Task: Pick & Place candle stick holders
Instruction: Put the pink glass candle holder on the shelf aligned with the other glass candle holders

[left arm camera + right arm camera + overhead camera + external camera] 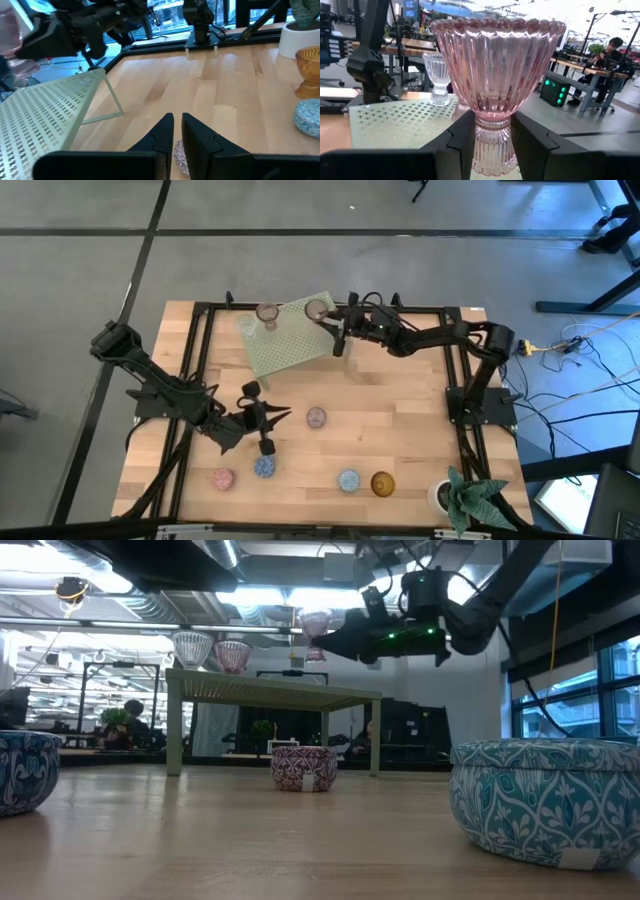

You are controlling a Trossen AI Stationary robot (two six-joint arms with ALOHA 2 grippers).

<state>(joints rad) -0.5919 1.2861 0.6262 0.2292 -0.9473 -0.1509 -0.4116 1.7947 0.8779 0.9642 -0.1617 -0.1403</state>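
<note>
Currently a pink stemmed glass holder is being gripped at its stem by the right gripper over the green perforated rack's far edge; left gripper, nearly closed & empty, is being held nr the mauve cup

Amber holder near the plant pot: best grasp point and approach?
Probably the narrow stem under the bowl of the amber holder, coming in level from the side. It stands upright, and its bowl flares wider than the stem, so end effector fingers closing there should catch below it.

plant pot cropped, mauve holder half-hidden
</note>
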